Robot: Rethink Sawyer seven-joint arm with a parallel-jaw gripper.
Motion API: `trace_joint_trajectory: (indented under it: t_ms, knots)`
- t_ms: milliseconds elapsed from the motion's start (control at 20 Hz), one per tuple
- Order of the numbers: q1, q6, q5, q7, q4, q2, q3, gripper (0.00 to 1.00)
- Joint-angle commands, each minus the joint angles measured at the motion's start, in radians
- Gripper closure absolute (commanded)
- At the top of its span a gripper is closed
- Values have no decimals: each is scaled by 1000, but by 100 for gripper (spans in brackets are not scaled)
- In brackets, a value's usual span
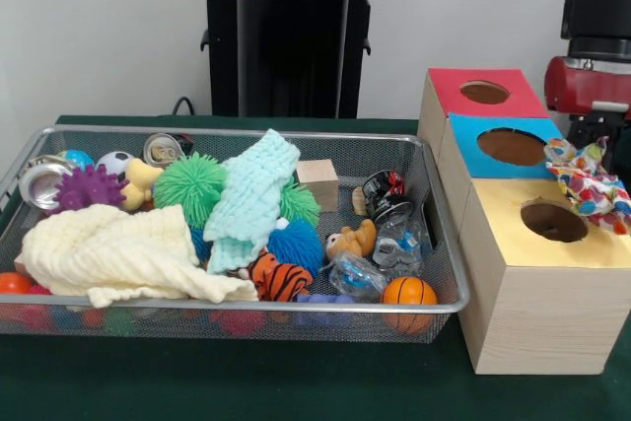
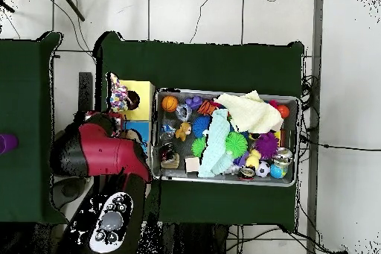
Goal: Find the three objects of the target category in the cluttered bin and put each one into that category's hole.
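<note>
Front view: a patterned cloth (image 1: 590, 182) hangs beside the yellow box's hole (image 1: 553, 221); whether the gripper pinches it cannot be told.

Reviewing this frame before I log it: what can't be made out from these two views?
- Gripper: no view shows it plainly. In the front view the arm is cut by the right edge; overhead it covers the boxes.
- What holds the patterned cloth beside the yellow box's hole: unclear.
- Bin contents under the cream cloth and mint cloth: hidden.
- Red box and blue box: overhead, mostly hidden by the arm.
</note>
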Motion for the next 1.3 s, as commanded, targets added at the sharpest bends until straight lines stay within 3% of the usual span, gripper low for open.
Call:
trace_joint_trajectory:
  t_ms: [50, 200, 550, 700, 1100, 1300]
  knots:
    - [-40, -101, -1, 231, 83, 93, 32, 100]
    - [-55, -175, -30, 222, 87, 105, 46, 100]
    - [-24, -342, -68, 180, 70, 129, -12, 100]
    - [-24, -350, -64, 165, 74, 134, -15, 100]
    - [-52, -533, -111, 210, 79, 152, 20, 100]
    - [-81, -461, -110, 198, 93, 167, 51, 100]
